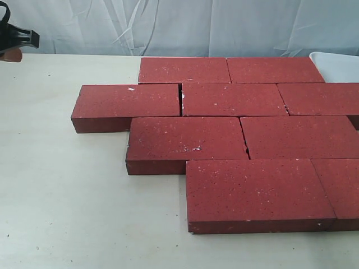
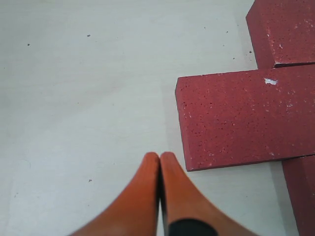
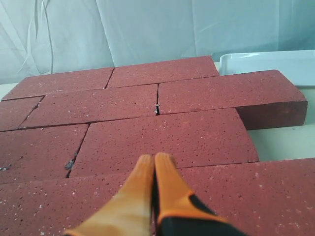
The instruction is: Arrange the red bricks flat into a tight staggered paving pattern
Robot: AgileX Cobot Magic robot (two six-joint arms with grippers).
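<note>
Red bricks [image 1: 185,140] lie flat in four staggered rows on the table [image 1: 67,202]. Both the left gripper [image 2: 160,160] and right gripper [image 3: 154,160] have fingers pressed together, holding nothing.

The left gripper [image 2: 160,158] and right gripper [image 3: 154,160] were both pressed closed; the left arm [image 1: 17,38] showed at upper left.

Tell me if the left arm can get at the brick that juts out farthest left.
Probably yes: the left gripper, shut, sits over bare table just off the free end of that brick, with nothing between them.
</note>
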